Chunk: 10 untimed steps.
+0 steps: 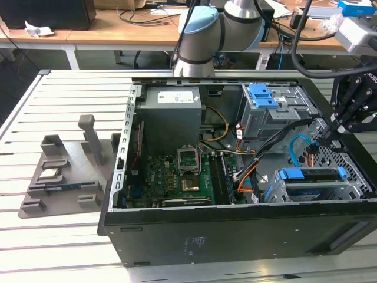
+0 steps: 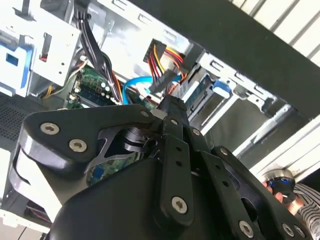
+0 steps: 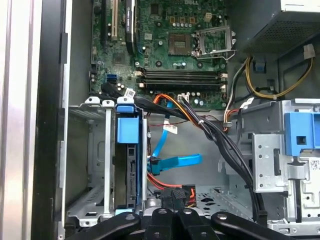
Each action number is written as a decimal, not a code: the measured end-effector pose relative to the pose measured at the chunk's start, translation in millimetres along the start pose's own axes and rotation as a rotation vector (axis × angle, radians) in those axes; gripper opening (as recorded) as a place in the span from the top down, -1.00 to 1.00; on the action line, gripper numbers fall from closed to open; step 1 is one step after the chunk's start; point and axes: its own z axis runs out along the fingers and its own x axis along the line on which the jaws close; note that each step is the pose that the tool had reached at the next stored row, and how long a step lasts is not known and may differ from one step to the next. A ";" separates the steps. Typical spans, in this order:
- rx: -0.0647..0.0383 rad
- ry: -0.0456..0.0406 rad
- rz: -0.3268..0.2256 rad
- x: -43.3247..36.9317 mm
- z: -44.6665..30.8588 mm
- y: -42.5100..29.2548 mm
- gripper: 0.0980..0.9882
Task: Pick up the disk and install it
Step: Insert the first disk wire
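disk [image 3: 126, 160] seated in drive cage [image 3: 92, 165], pincer [image 1: 325, 137] above cables

Slatted white table [image 1: 65, 94], cluttered wooden desks [image 1: 118, 32]

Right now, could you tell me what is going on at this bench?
A robot arm is working inside an open computer case. Its pincer is down at the exterior view's right, just above the drive cage. A disk in its blue carrier sits in the cage. The pincer holds nothing.
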 end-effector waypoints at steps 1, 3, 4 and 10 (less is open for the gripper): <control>0.000 0.0007 0.000 -2.9 0.9 -1.6 0.98; 0.000 0.0014 0.000 -9.6 2.5 -3.1 0.98; 0.000 0.0013 0.000 -9.7 2.6 -3.1 0.98; 0.000 0.0010 0.000 -9.7 2.6 -3.2 0.98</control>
